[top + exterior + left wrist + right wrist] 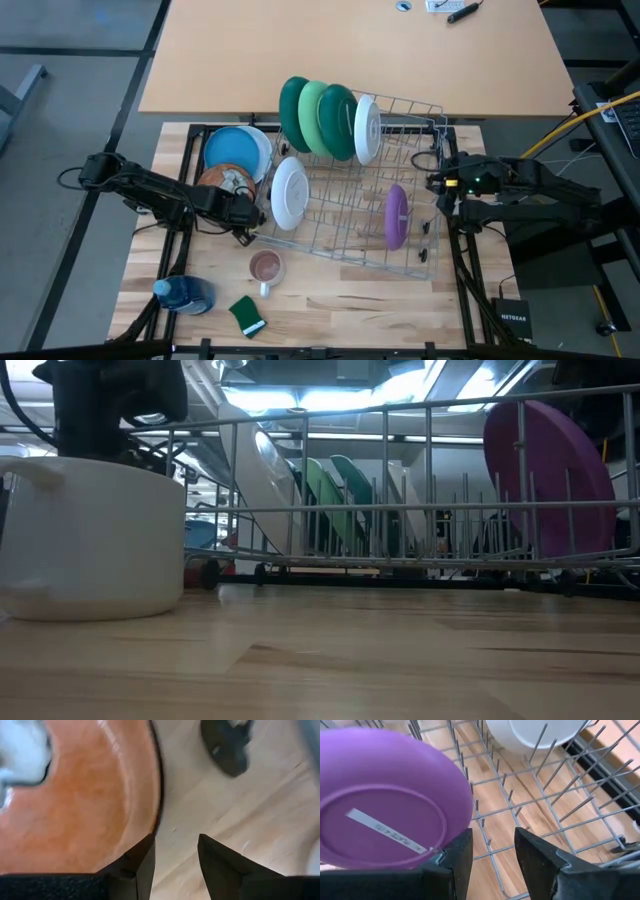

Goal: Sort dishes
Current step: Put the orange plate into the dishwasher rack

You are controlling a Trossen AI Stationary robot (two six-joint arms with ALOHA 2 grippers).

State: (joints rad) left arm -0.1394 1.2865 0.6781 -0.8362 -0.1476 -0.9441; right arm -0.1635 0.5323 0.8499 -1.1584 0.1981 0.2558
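1. Pale wooden tabletop point(330, 300) carries a wire dish rack point(340, 250), with a larger tan table beyond it.
2. Writing: a black box at the near right corner reads "NETGEAR" point(512, 318). A white strip label on the purple plate point(385, 810) carries print too small to read.
3. In the rack stand a dark green plate point(293, 108), a light green plate point(313, 115), another green plate point(338, 122) and a white plate point(366, 128) in a row; a second white plate point(289, 193) stands at the rack's left end, and the purple one stands at the right.
4. Left of the rack, a blue plate point(232, 150) and an orange-brown plate point(222, 180) lie stacked with a white one.
5. Left hand point(243, 215) hangs over the orange-brown plate's edge, fingers apart, holding nothing.
6. Right hand point(440, 185) waits at the rack's right side, fingers apart, empty, just beside the purple plate.
7. A mug point(266, 267), a blue bottle point(185, 295) and a green sponge point(246, 315) sit near the front; from table level the mug hides much of the left side.
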